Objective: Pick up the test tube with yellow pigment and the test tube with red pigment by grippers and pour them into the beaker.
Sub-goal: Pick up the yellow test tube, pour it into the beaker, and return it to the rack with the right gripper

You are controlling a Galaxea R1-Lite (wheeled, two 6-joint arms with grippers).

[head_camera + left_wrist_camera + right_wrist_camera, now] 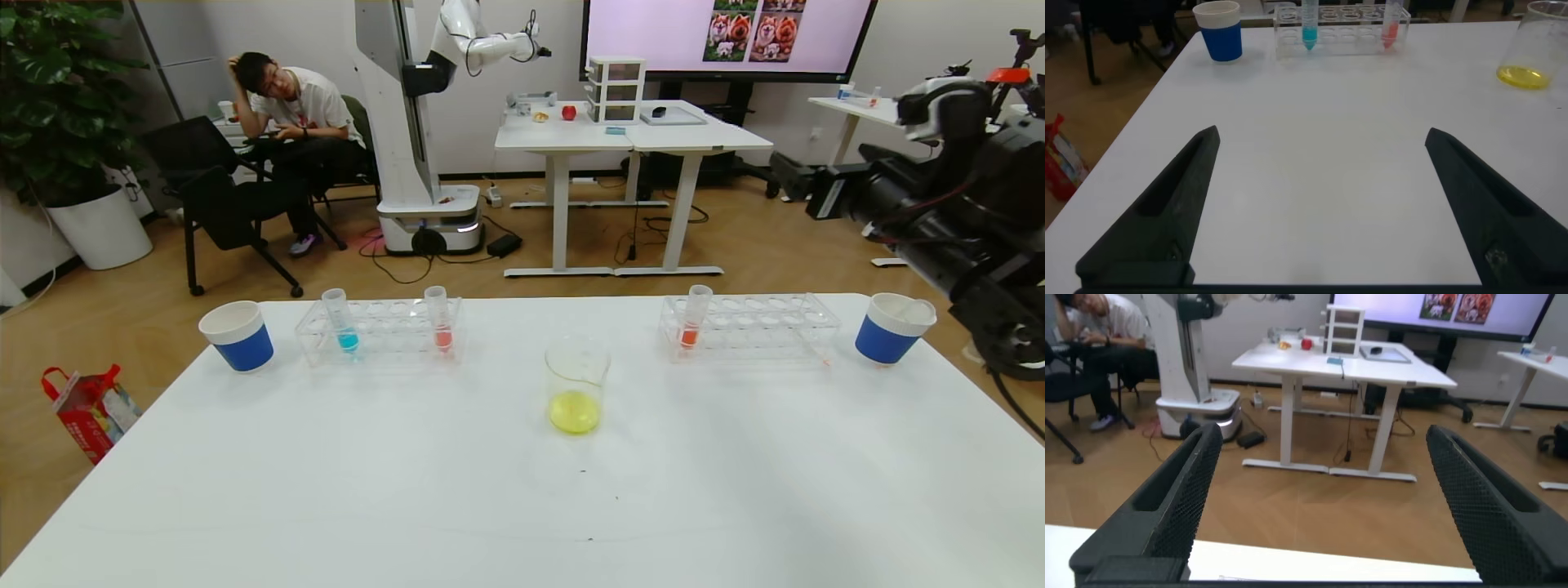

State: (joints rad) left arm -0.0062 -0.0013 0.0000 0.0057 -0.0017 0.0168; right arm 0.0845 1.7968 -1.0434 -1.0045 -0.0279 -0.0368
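One beaker with yellow liquid in the middle of the table, two clear racks behind it, two red tubes, one blue tube, two blue paper cups farther out to each side

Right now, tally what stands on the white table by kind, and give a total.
Test tubes: 3, blue, red, red
Tube racks: 2, left, right
Paper cups: 2, left, right
Beaker: 1, yellow liquid inside
Total: 8

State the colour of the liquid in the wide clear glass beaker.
Yellow: the liquid pools at the bottom of the beaker, clearest in the head view.
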